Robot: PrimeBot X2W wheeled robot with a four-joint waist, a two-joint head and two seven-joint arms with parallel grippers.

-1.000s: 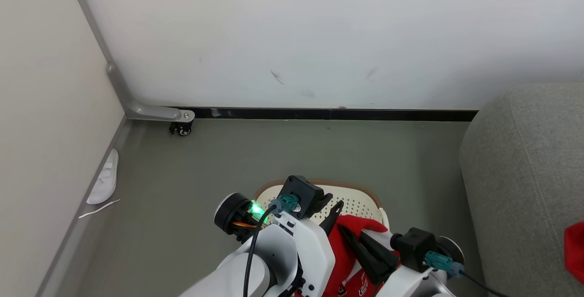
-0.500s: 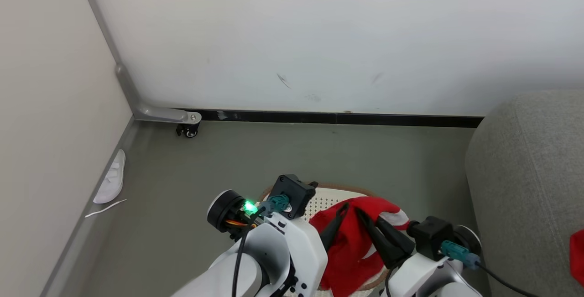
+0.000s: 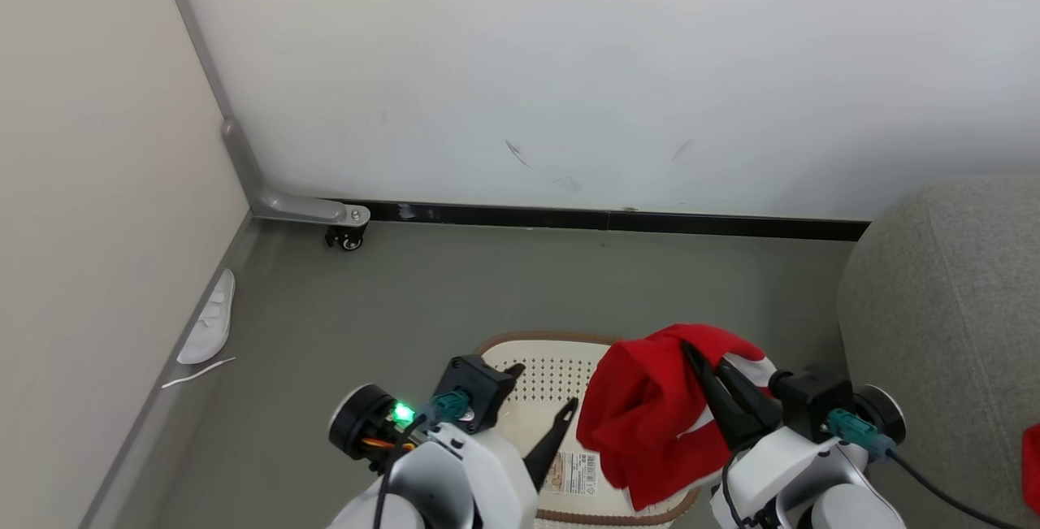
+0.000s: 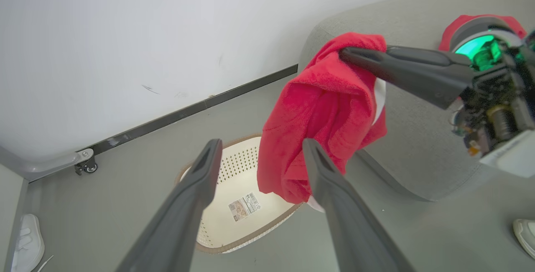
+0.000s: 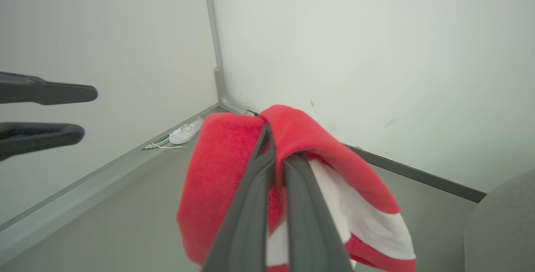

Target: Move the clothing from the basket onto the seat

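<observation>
Slipper: a white slipper (image 3: 207, 327) lies at the left edge of the grey floor (image 3: 406, 293), against the pale wall (image 3: 97, 188).
Left gripper: the left gripper (image 3: 543, 387) is released; the left wrist view (image 4: 262, 143) shows its long dark fingers spread wide, gripping nothing.
Basket: a cream-white perforated plastic basket (image 3: 520, 344) with a brown rim stands on the floor near the sofa, a barcode sticker (image 3: 573, 472) on its bottom.
Held clothing: a soft bright-red fabric garment (image 3: 642, 415) hangs above the basket's right rim, clear of its bottom; the right wrist view (image 5: 225, 167) shows its broad white band.
Right gripper: the right gripper (image 3: 695, 354) is clenched on the garment's top fold (image 5: 278, 146).
Seat: a large grey upholstered sofa (image 3: 934, 310) stands right of the basket.
Second clothing: a second red garment (image 3: 1032, 464) is a sliver at the head view's right edge; the left wrist view (image 4: 446, 36) shows it lying on the sofa.
</observation>
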